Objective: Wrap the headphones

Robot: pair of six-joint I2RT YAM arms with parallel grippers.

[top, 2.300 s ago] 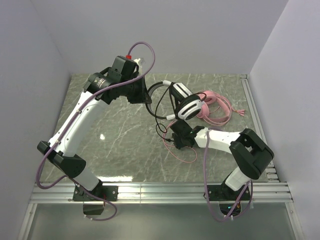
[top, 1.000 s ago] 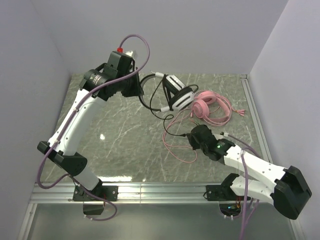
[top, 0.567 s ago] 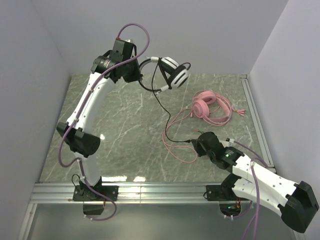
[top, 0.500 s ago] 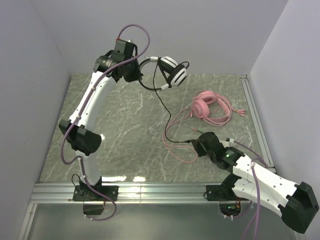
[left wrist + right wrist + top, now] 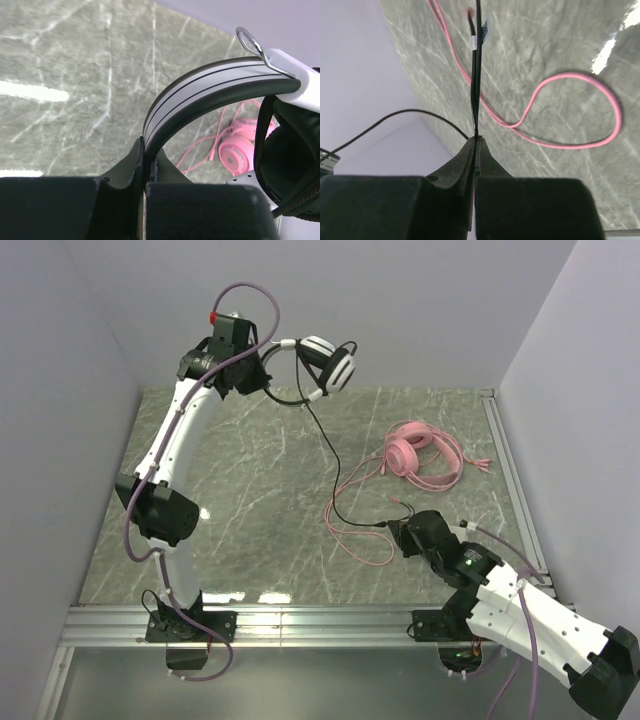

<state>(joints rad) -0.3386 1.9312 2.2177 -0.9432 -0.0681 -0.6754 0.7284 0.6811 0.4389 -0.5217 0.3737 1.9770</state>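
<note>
The black and white headphones (image 5: 328, 362) hang high above the back of the table. My left gripper (image 5: 266, 358) is shut on their headband (image 5: 210, 82), and one ear cup (image 5: 292, 165) shows at the right of the left wrist view. Their black cable (image 5: 322, 452) drops to the table and runs to my right gripper (image 5: 397, 530), which is shut on it low near the front. In the right wrist view the black cable (image 5: 476, 75) leaves the closed tips (image 5: 475, 140) pulled straight. The pink headphones (image 5: 411, 452) lie on the table at the back right.
The pink cable (image 5: 362, 540) loops over the marble table (image 5: 230, 500) just left of my right gripper, and more of it lies coiled beside the pink headset. A metal rail (image 5: 515, 490) runs along the table's right edge. Grey walls close in on three sides.
My left arm has lifted the black and white headset higher and further left. My right arm has drawn back toward the near edge with the black cable, stretching it out.
</note>
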